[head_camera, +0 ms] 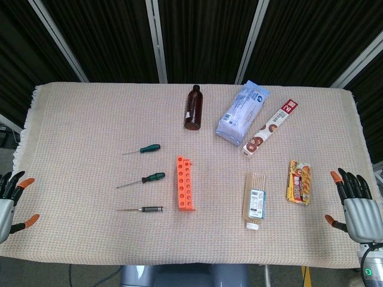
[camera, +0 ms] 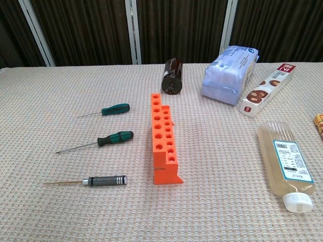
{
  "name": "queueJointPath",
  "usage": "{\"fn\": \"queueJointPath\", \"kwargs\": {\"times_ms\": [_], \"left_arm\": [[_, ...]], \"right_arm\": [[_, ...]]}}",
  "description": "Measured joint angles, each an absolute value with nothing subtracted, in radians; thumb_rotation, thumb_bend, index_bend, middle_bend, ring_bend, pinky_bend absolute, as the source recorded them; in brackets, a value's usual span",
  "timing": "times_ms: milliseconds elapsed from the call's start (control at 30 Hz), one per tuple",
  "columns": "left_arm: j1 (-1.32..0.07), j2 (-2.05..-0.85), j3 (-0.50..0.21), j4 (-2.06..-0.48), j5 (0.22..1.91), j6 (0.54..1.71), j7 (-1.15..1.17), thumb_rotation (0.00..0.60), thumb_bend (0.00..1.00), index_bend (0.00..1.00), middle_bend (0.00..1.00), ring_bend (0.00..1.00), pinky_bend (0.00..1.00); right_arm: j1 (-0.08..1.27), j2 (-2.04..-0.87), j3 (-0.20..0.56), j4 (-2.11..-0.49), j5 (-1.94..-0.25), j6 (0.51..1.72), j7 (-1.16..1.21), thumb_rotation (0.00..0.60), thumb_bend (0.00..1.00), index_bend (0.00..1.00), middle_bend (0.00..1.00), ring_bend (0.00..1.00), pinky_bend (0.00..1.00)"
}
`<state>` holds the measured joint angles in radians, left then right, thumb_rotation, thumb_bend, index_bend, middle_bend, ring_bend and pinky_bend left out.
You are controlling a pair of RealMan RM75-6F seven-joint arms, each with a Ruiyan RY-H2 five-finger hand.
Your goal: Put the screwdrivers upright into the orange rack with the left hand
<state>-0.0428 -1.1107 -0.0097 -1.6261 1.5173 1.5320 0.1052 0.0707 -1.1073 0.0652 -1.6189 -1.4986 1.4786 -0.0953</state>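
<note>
Left robot hand spread, empty, at counter edge, 9 o'clock of orange rack. Screwdrivers flat between. Should pinch a handle, tilt vertical, lower tip-first into hole. Right robot hand spread, idle.

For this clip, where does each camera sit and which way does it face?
Head view: high, looking steeply down on the table; left hand and right hand show, open, at the edges.
Chest view: low at the near edge, looking across the table toward the dark curtain; no hand shows.
Shared: orange rack, three screwdrivers, brown bottle.
</note>
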Motion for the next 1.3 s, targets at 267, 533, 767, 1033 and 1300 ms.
{"fn": "queueJointPath", "kwargs": {"times_ms": [267, 533, 767, 1033, 1300], "left_arm": [[-0.026, -1.111, -0.005, -1.612, 1.518, 1.549, 0.096, 0.6, 0.11, 0.25, 0.08, 0.0, 0.0], [-0.032, -1.114, -0.007, -1.614, 1.523, 1.541, 0.101, 0.6, 0.19, 0.31, 0.1, 0.0, 0.0], [-0.055, -1.115, -0.011, -1.638, 1.522, 1.505, 0.135, 0.6, 0.23, 0.32, 0.11, 0.01, 0.0], [-0.064, -1.115, -0.012, -1.65, 1.522, 1.49, 0.145, 0.6, 0.22, 0.35, 0.11, 0.01, 0.0], [-0.105, -1.117, -0.007, -1.665, 1.553, 1.434, 0.15, 0.6, 0.15, 0.39, 0.11, 0.01, 0.0]], "right_arm": [[0.076, -1.117, 0.064, -1.605, -1.513, 1.48, -0.082, 0.6, 0.03, 0.0, 0.0, 0.0, 0.0], [0.07, -1.12, 0.061, -1.595, -1.511, 1.487, -0.065, 0.6, 0.02, 0.0, 0.0, 0.0, 0.0], [0.065, -1.122, 0.063, -1.586, -1.499, 1.489, -0.056, 0.6, 0.03, 0.0, 0.0, 0.0, 0.0], [0.066, -1.123, 0.065, -1.586, -1.494, 1.484, -0.054, 0.6, 0.02, 0.0, 0.0, 0.0, 0.0], [0.068, -1.126, 0.066, -1.584, -1.491, 1.481, -0.053, 0.6, 0.02, 0.0, 0.0, 0.0, 0.0]]}}
